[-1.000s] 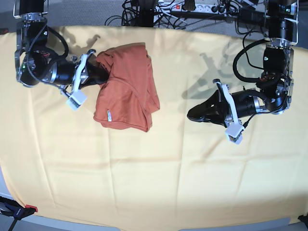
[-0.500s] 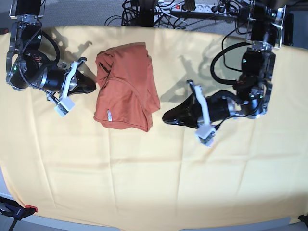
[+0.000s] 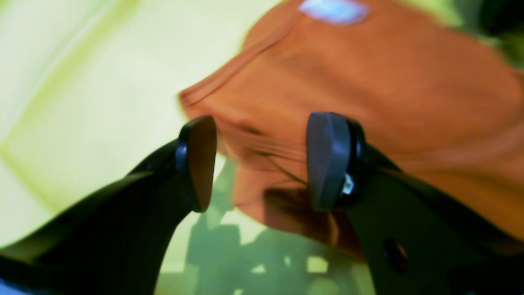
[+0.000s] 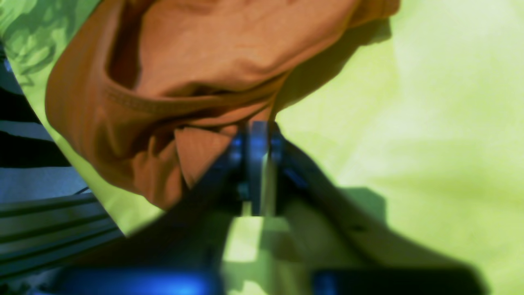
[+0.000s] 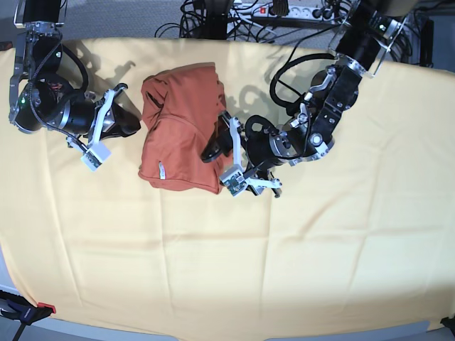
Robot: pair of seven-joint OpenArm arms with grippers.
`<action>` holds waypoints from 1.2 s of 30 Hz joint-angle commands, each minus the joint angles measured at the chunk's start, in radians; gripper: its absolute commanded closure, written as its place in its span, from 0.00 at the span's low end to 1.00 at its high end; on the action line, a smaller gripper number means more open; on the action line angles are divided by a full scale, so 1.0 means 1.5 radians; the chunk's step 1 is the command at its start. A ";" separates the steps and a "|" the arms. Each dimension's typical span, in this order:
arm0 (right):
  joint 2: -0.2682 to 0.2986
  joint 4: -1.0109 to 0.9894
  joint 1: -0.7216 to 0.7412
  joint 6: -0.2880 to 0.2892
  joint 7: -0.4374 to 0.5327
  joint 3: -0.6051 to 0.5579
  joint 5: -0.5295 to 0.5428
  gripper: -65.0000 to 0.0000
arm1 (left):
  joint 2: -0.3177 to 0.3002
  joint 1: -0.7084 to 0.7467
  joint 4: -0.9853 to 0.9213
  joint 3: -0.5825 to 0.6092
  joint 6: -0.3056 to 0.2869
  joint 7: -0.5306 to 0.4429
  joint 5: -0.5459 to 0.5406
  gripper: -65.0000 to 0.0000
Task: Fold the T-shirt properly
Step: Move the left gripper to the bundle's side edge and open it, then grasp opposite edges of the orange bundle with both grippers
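The rust-orange T-shirt lies bunched in a rough rectangle on the yellow cloth, with a small white tag near its front edge. My left gripper is open at the shirt's right edge. In the left wrist view its fingertips stand apart in front of the shirt, holding nothing. My right gripper is shut just left of the shirt. In the right wrist view the closed tips sit at the edge of the shirt's folds, and I see no fabric between them.
The large pale yellow cloth covers the whole table. Cables and a power strip run along the back edge. A red clamp sits at the front left corner.
My left arm has swung left across the cloth to the shirt's right edge. My right gripper had let go of the shirt's left side earlier and now rests just left of it.
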 commanded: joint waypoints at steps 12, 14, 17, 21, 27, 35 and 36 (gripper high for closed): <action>0.010 0.011 0.011 0.003 0.013 0.005 0.012 0.71 | 0.011 -0.012 -0.079 -0.004 0.041 -0.063 0.011 0.45; 0.010 0.011 0.011 0.003 0.013 0.005 0.012 0.71 | 0.021 -0.012 -0.100 -0.004 0.041 -0.075 0.011 0.46; 0.010 0.011 0.011 0.003 0.015 0.005 0.012 0.72 | 0.034 -0.011 -0.108 -0.004 0.040 -0.074 0.011 0.70; 0.010 0.011 0.011 0.003 0.015 0.005 0.012 0.73 | 0.037 -0.014 -0.099 -0.004 0.041 -0.072 0.004 1.00; 0.010 0.011 0.011 0.003 0.015 0.005 0.012 0.80 | 0.037 -0.013 -0.041 -0.005 0.044 -0.047 0.004 1.00; 0.010 0.011 0.011 0.003 0.015 0.005 0.012 0.80 | 0.035 -0.013 0.050 -0.005 0.135 0.030 0.079 1.00; 0.010 0.011 0.011 0.003 0.015 0.005 0.012 0.80 | 0.035 -0.012 0.056 -0.005 0.148 0.037 0.097 1.00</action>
